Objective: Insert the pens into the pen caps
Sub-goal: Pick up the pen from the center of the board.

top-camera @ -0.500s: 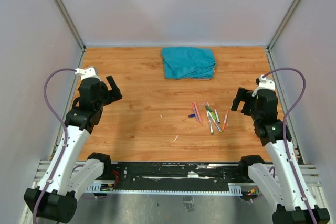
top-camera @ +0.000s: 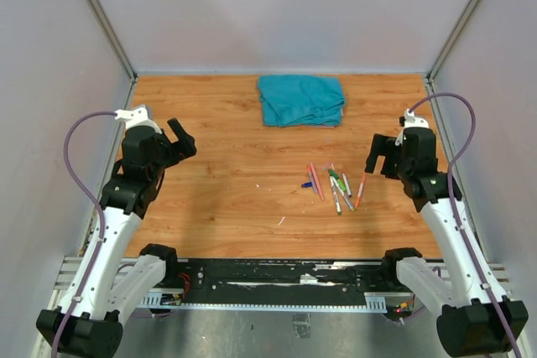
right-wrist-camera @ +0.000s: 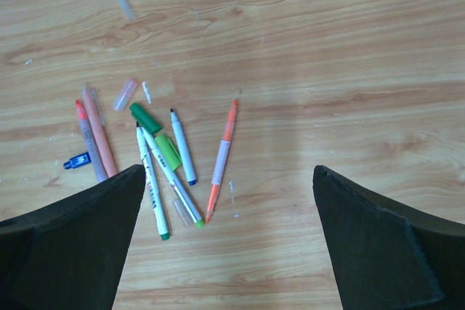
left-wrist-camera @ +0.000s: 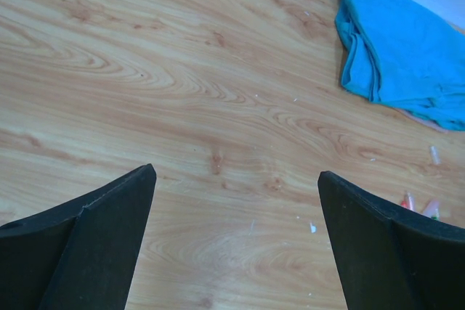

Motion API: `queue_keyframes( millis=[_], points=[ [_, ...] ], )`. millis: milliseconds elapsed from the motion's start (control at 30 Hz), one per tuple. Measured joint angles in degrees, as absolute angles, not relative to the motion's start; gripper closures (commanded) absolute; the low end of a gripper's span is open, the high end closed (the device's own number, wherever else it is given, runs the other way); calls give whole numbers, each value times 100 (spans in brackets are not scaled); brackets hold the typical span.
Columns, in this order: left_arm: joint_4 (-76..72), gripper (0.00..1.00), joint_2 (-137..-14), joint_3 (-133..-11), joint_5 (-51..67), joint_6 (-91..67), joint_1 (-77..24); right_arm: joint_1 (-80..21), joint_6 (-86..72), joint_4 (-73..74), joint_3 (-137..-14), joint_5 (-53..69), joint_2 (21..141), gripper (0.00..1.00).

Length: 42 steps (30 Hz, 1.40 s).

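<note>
I see the wooden table (top-camera: 218,207) with a teal cloth (top-camera: 300,100) bunched at the middle of its far edge. My left gripper (top-camera: 183,142) hangs over bare wood on the left, jaws spread wide with nothing between them. My right gripper (top-camera: 379,155) is just as wide and empty, just right of the pens (top-camera: 336,186), which lie loose in a cluster right of centre. Through the right wrist I pick out an orange pen (right-wrist-camera: 221,157), a pink pen (right-wrist-camera: 99,139) and a green-tipped pen (right-wrist-camera: 150,192). Among them lie a dark green cap (right-wrist-camera: 145,117) and a lime cap (right-wrist-camera: 167,152), and a small blue cap (right-wrist-camera: 76,160) sits beside the pink pen.
</note>
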<state>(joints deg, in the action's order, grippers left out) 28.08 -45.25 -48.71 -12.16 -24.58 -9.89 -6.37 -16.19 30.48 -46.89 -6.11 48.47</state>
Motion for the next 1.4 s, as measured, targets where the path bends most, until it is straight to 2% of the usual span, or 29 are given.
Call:
queue_keyframes(
  millis=[300, 667, 767, 1033, 1267, 1400],
  points=[
    [2377, 0, -4525, -4536, -1059, -2939, -989, -637, -1466, 3214, -4936, 49, 5577, 0],
    [1616, 0, -4633, -3900, -611, -3422, -1039, -917, -1175, 3428, -4936, 558, 6204, 4],
    [1330, 0, -4801, -3745, -604, -3500, -1267, -1079, -1120, 3463, -4936, 670, 6222, 0],
    [556, 0, -5992, -3747, -635, -3332, -2220, -1133, -1068, 3402, -4936, 729, 6003, 2],
    [-482, 0, -6455, -3750, -410, -3107, -2303, -1133, -1070, 3052, -4888, 567, 5533, 0],
    [-899, 0, -6794, -3787, -340, -3037, -2303, -1133, -1122, 2827, -4744, 495, 5524, 6]
  ],
)
